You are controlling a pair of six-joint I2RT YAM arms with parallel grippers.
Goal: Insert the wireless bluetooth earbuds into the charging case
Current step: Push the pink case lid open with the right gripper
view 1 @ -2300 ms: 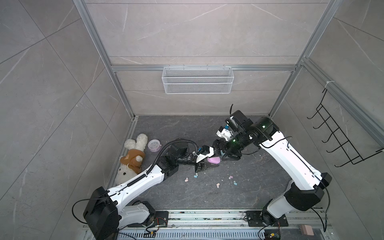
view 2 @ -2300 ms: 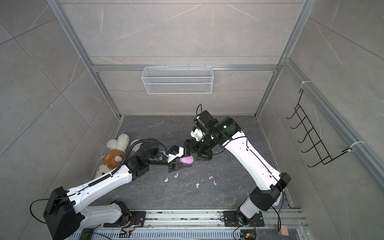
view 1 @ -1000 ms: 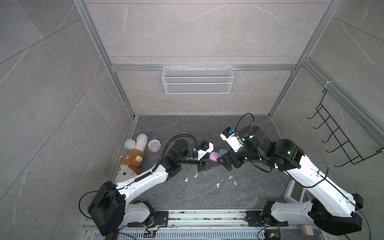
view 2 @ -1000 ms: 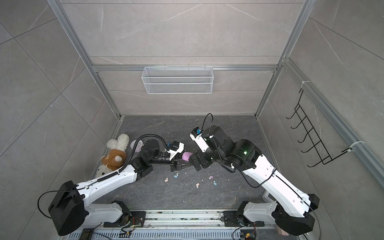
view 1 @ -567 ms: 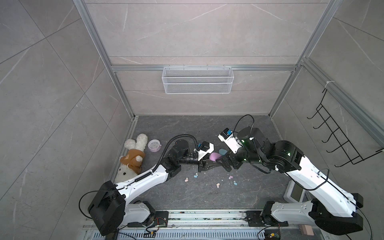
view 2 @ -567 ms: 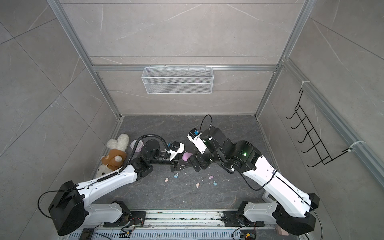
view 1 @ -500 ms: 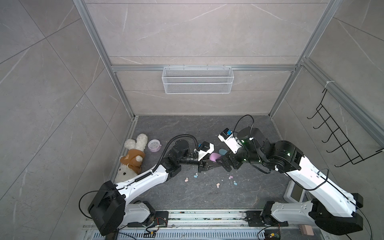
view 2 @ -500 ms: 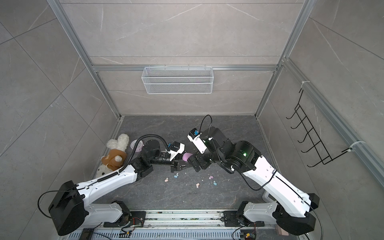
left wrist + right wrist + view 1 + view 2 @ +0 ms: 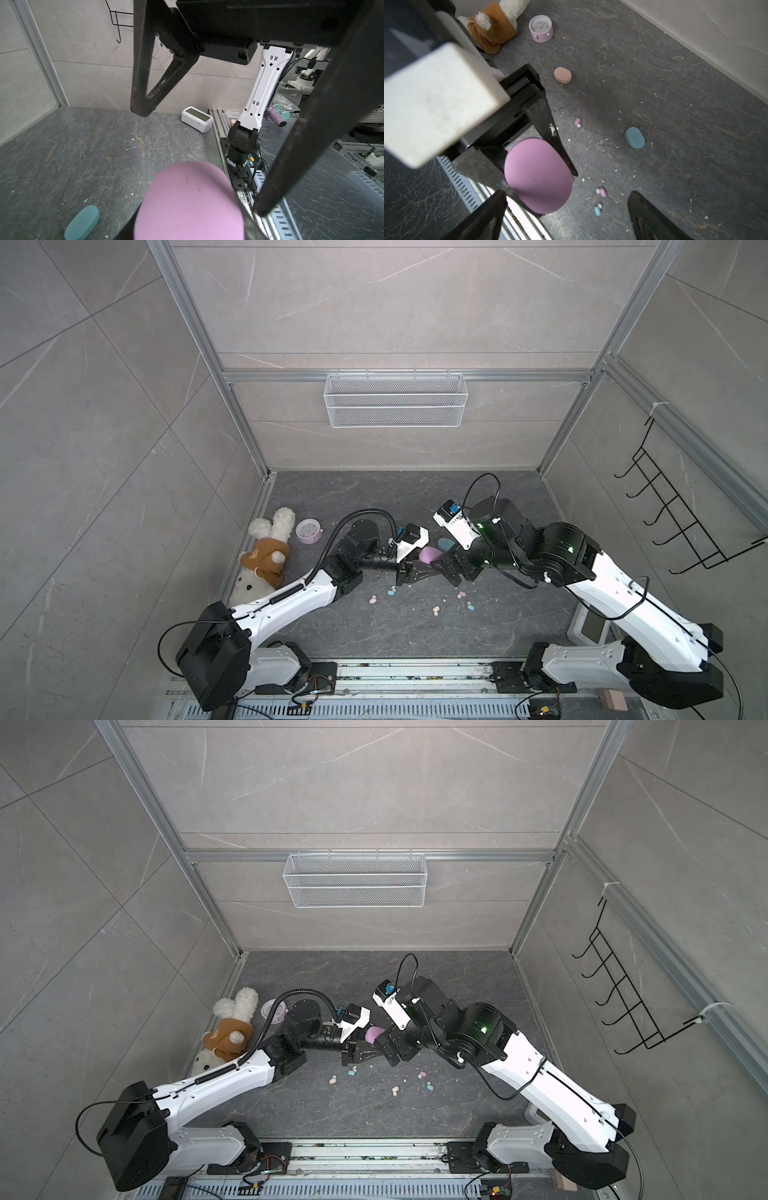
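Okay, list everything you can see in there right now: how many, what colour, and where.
earbuds: six, peach-pink, light blue, lilac, scattered on the floor.
lilac case: one, lilac, held up mid-floor.
blue case: one, blue, floor, middle.
plush rabbit: one, white with brown hoodie, floor's left edge.
alarm clock: one, lilac, beside plush rabbit.
peach case: one, peach, floor, near alarm clock.
screen box: one, white, floor's front right corner.
wire basket: one, white, back wall.
hook rack: one, black, right wall.
left gripper: one, black, shut on lilac case.
right gripper: one, black, fingers open, flanking lilac case.
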